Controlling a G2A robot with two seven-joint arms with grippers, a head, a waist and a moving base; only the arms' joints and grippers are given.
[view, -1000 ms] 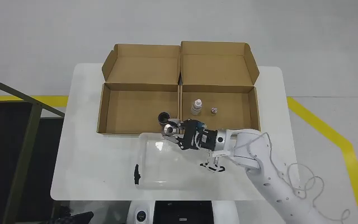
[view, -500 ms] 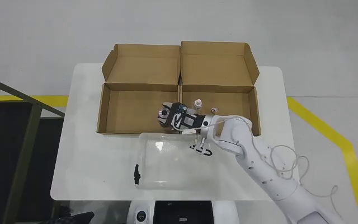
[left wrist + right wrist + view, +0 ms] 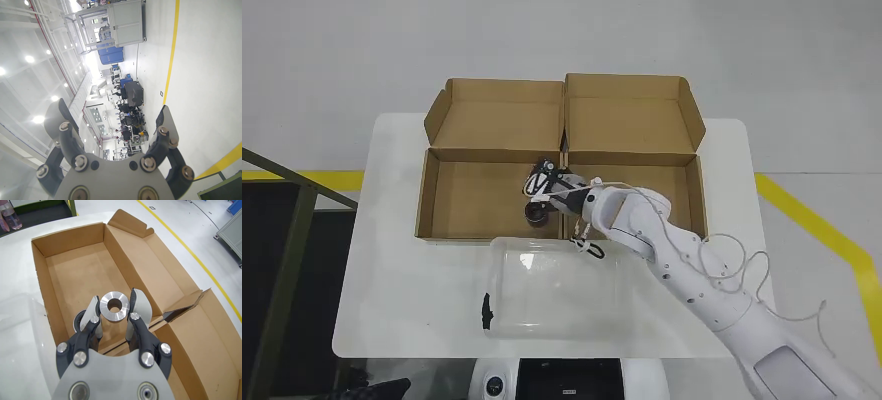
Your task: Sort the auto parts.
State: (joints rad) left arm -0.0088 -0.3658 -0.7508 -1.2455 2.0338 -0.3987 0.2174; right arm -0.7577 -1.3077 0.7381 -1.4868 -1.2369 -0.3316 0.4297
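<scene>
My right gripper (image 3: 114, 296) is shut on a silver metal ring (image 3: 114, 308) with a round bore. It holds the ring above the floor of the left cardboard box (image 3: 79, 272), near that box's right end. In the top view this gripper (image 3: 538, 180) hangs over the left box (image 3: 472, 195). A black bearing (image 3: 77, 321) lies on the box floor just under one finger, and from above the bearing (image 3: 537, 212) sits by the box's front wall. My left gripper (image 3: 112, 106) is open, holds nothing and faces the room.
The right cardboard box (image 3: 682, 190) adjoins the left one, both with lids folded back. A clear plastic container (image 3: 552, 290) sits in front of the boxes. A small black part (image 3: 485, 310) lies at its left edge. The right arm (image 3: 672, 260) crosses the right box's front.
The right gripper has carried the metal ring from above the clear container's far edge to over the left box, moving away from the robot and slightly left.
</scene>
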